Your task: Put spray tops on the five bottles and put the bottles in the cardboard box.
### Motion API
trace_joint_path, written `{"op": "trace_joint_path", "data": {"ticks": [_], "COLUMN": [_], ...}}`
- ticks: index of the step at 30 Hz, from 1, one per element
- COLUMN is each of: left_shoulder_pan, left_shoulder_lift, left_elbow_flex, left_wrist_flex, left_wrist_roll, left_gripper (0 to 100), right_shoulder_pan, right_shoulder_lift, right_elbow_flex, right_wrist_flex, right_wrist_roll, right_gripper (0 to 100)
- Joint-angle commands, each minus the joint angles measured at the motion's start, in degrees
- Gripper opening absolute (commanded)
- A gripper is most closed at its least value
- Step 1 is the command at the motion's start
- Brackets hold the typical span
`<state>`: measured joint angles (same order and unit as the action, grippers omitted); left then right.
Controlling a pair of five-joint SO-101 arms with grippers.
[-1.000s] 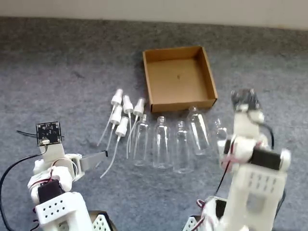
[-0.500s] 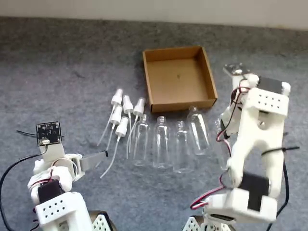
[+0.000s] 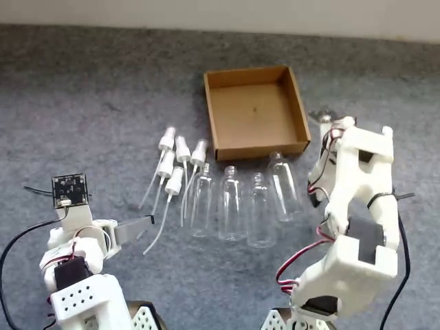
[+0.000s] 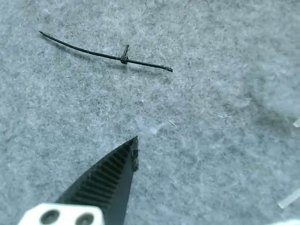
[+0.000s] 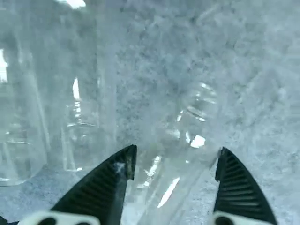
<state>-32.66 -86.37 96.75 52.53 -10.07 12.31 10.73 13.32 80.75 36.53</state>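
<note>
Note brown cardboard box, clear bottles, white spray tops on your mottled grey carpet. Right arm white, red-black wires; right gripper black, ribbed. Black cable tie, upper left.

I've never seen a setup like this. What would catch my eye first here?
Probably the four clear bottles lying in a row on the grey carpet, just in front of the empty cardboard box, with white spray tops clustered to their left. Then the big white right arm bent over the row's right end, its claw open astride a fifth bottle.
</note>
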Motion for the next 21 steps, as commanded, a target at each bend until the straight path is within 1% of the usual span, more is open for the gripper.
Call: {"op": "trace_joint_path", "data": {"ticks": [1, 4, 8, 11, 17, 21], "left_shoulder_pan": [0.84, 0.84, 0.84, 0.84, 0.84, 0.84], "left_shoulder_lift": [-0.48, -0.48, -0.48, -0.48, -0.48, -0.48], "left_elbow_flex": [0.84, 0.84, 0.84, 0.84, 0.84, 0.84], "left_wrist_flex": [0.09, 0.18, 0.18, 0.18, 0.26, 0.26], "left_wrist_roll": [0.26, 0.26, 0.26, 0.26, 0.26, 0.26], "left_gripper": [58, 58, 58, 58, 58, 58], "right_shoulder_pan": [0.66, 1.63, 6.29, 10.95, 17.45, 17.98], "right_shoulder_lift": [0.13, 1.27, 2.59, 2.77, 2.95, 3.03], "right_elbow_flex": [3.82, 7.16, 7.52, 2.59, -11.21, -19.03], "right_wrist_flex": [-5.23, -8.66, -10.77, -10.51, -10.42, -10.24], "right_wrist_roll": [0.97, 0.97, 0.97, 0.97, 0.97, 0.62], "right_gripper": [23.5, 22.2, 9.4, 2.2, 1.7, 1.7]}}
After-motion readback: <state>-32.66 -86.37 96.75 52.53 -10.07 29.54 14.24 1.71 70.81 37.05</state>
